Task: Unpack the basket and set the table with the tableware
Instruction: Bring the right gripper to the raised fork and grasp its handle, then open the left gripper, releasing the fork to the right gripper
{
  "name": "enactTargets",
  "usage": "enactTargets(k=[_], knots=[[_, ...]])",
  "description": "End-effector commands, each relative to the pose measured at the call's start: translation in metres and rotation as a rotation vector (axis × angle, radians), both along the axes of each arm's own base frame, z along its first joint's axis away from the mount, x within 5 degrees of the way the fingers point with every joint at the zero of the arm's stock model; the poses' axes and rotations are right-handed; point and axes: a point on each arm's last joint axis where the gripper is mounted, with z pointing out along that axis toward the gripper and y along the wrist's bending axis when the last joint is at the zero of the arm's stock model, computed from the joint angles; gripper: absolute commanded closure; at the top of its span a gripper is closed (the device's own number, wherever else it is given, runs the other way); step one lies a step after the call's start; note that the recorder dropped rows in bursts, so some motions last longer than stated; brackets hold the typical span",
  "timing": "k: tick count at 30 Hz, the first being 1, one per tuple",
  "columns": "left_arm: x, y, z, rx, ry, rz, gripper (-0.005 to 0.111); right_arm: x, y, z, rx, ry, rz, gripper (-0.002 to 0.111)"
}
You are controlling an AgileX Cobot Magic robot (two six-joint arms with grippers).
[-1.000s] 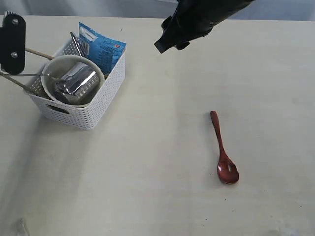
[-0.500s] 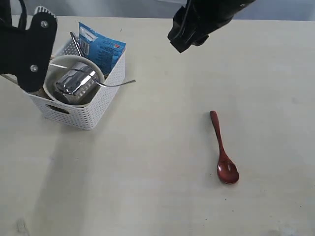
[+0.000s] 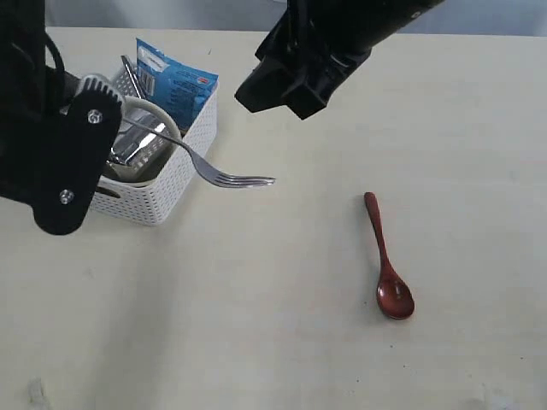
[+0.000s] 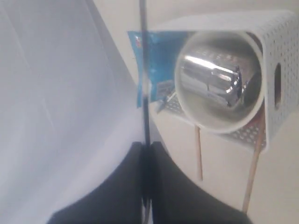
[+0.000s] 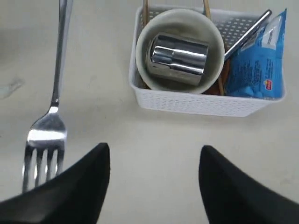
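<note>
Jutting from the closed left fingers (image 4: pixel 174 192), the fork (image 3: pixel 224 176) overhangs the table (image 3: pixel 256 325).

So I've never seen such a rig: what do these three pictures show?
A two-armed robot. One picture looks down on the pale cream table; the other two come from cameras on the wrists. The left end effector is shut on a steel fork, held beside the white perforated plastic basket. The right end effector is open and empty. A dark red spoon lies on the table. The basket holds a cream round bowl with a shiny steel cup inside, plus a blue snack packet.
</note>
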Motion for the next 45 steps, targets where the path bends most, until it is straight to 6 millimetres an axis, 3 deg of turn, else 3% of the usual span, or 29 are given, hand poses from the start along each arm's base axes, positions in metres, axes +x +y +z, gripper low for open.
enactTargets(k=[1,7,20,29,36,38,45], knots=[[-0.009,-0.005,-0.001,-0.106,-0.076,-0.148,0.107,-0.005,0.003,0.009,0.074,0.021,0.022,0.053],[-0.011,-0.009,-0.011,-0.108,-0.106,-0.222,0.107,-0.008,0.004,0.009,0.091,0.072,0.022,0.045],[-0.011,-0.013,-0.013,-0.076,-0.155,-0.310,0.107,-0.019,0.010,0.014,0.170,0.205,0.057,0.046],[-0.011,-0.014,-0.013,-0.080,-0.155,-0.317,0.107,-0.026,0.039,-0.012,0.109,0.283,0.133,0.046],[-0.011,-0.014,-0.013,-0.080,-0.155,-0.317,0.107,-0.022,0.044,-0.024,0.086,0.319,0.125,0.046],[-0.011,-0.014,-0.013,-0.082,-0.156,-0.320,0.107,-0.022,0.044,-0.024,0.086,0.319,0.125,0.053],[-0.014,-0.018,-0.013,-0.124,-0.142,-0.356,0.107,-0.021,0.044,-0.024,0.089,0.331,0.104,0.099]])
